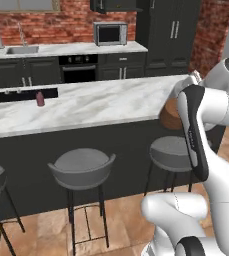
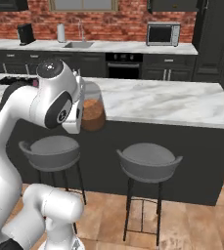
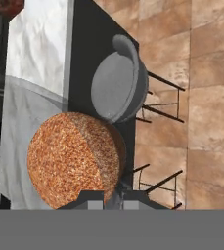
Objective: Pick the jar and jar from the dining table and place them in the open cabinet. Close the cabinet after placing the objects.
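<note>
Your arm is folded high, with the gripper [image 3: 112,197] clamped on the jar [image 2: 92,110], which hangs in the air off the table's [image 2: 172,105] near edge, above a stool [image 2: 51,150]. The jar holds reddish-brown grains. You can count one jar in hand and three stools.

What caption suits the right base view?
Claw shut on the reddish-brown jar, held off the marble dining table above a grey stool.

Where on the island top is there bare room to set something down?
The dining table is bare marble from the small red jar rightward to its end. The cooktop takes the far-left strip. The gripper holds the brown-filled jar off the edge, above the stools.
</note>
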Robot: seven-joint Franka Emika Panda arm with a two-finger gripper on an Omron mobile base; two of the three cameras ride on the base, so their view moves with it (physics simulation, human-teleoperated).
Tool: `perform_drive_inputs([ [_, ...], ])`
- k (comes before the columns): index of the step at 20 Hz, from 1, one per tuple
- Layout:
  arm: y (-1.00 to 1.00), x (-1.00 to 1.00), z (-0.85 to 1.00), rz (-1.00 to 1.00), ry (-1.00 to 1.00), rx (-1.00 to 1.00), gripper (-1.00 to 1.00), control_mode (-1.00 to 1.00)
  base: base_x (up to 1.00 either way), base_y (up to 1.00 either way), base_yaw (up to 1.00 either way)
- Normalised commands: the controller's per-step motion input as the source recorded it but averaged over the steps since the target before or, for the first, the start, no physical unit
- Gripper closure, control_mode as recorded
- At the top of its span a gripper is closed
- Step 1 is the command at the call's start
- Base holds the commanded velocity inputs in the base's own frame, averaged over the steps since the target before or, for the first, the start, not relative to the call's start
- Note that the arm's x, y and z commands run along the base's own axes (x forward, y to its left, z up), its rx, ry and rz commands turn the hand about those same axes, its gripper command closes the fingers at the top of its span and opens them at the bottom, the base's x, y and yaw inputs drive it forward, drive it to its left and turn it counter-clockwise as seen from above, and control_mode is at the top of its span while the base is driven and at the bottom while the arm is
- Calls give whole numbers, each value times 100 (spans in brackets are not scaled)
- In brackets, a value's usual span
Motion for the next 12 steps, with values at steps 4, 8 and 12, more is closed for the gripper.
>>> perform_drive_inputs([
  [4,0,0,0,0,0,0,100,100,11,-100,0],
  [8,0,0,0,0,0,0,100,100,13,-100,0],
  [12,0,0,0,0,0,0,100,100,12,-100,0],
])
